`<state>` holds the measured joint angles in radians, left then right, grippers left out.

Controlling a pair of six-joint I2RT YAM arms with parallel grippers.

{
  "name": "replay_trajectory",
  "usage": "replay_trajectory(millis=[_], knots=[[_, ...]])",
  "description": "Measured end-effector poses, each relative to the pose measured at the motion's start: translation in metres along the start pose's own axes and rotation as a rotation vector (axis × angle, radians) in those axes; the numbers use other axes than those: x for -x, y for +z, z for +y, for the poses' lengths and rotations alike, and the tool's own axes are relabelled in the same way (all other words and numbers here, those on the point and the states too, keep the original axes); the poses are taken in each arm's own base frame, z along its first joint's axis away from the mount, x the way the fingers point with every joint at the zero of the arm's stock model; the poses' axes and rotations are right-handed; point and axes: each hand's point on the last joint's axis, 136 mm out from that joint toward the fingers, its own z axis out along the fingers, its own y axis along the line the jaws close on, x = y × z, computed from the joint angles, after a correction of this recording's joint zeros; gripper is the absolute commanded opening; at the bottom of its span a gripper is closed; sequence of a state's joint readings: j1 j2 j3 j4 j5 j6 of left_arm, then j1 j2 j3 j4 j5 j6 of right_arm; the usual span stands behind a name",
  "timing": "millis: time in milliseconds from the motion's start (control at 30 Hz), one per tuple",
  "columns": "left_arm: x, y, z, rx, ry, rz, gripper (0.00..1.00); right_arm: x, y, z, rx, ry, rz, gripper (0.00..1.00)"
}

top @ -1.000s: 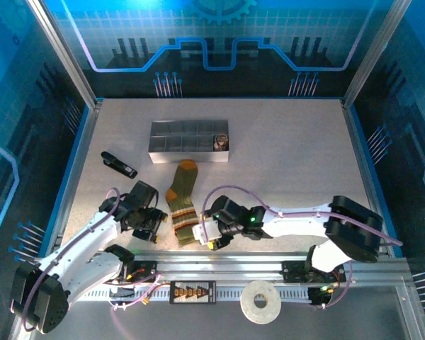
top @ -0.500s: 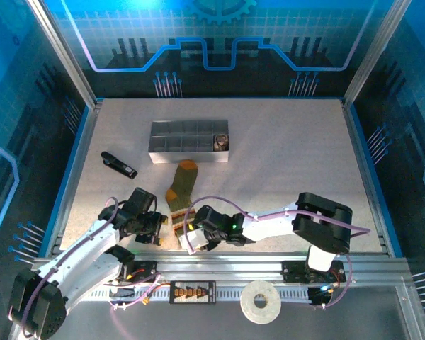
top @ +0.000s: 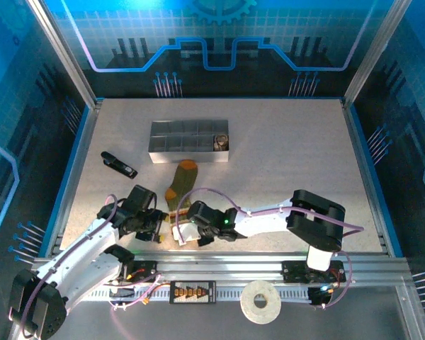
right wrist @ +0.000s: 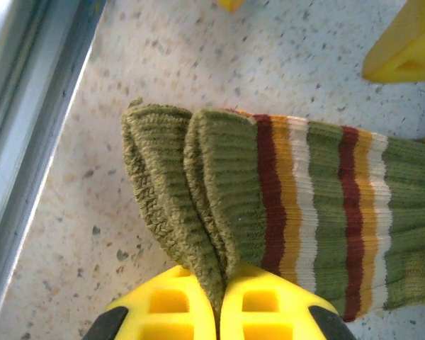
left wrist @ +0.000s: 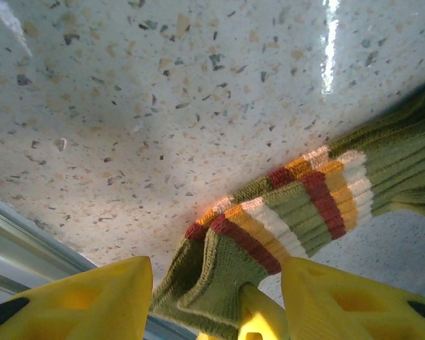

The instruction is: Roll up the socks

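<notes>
Grey divided tray (top: 184,156) on the speckled table (top: 290,156) — small black object (top: 119,163) left of it.

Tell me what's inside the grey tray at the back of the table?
A brownish bundle sits in the right-end compartment of the tray; the other compartments show bare grey floor. Whatever lies beneath the bundle is covered, and the bundle is too small to identify.

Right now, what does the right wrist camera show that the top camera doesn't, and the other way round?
Right wrist: the right hand pinched shut on the ribbed cuff of the green sock, its red, orange and white stripes plain. Top: the grey tray beyond the sock's orange toe, and a black object at far left. Shared: the sock and the speckled table.
</notes>
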<state>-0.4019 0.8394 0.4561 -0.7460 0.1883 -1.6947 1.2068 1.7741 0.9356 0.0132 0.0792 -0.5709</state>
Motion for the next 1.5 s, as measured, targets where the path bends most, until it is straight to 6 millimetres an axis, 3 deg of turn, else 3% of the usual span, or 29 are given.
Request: replay_trajectory(millis=[233, 433, 800, 1200, 1500], knots=[[0.002, -0.006, -0.001, -0.019, 0.019, -0.011, 0.51, 0.012, -0.004, -0.021, 0.124, 0.233, -0.051, 0.00], [0.002, -0.015, -0.006, -0.083, 0.029, -0.017, 0.50, 0.001, 0.016, -0.010, 0.296, 0.404, 0.006, 0.00], [-0.001, -0.020, -0.013, -0.137, 0.047, -0.007, 0.34, 0.001, 0.022, -0.024, 0.441, 0.673, 0.029, 0.00], [-0.007, -0.003, -0.025, -0.180, 0.014, 0.055, 0.34, 0.003, 0.030, -0.034, 0.550, 0.839, 0.066, 0.00], [0.001, 0.012, -0.034, -0.199, -0.043, 0.034, 0.32, 0.002, 0.029, -0.033, 0.566, 0.868, 0.075, 0.00]])
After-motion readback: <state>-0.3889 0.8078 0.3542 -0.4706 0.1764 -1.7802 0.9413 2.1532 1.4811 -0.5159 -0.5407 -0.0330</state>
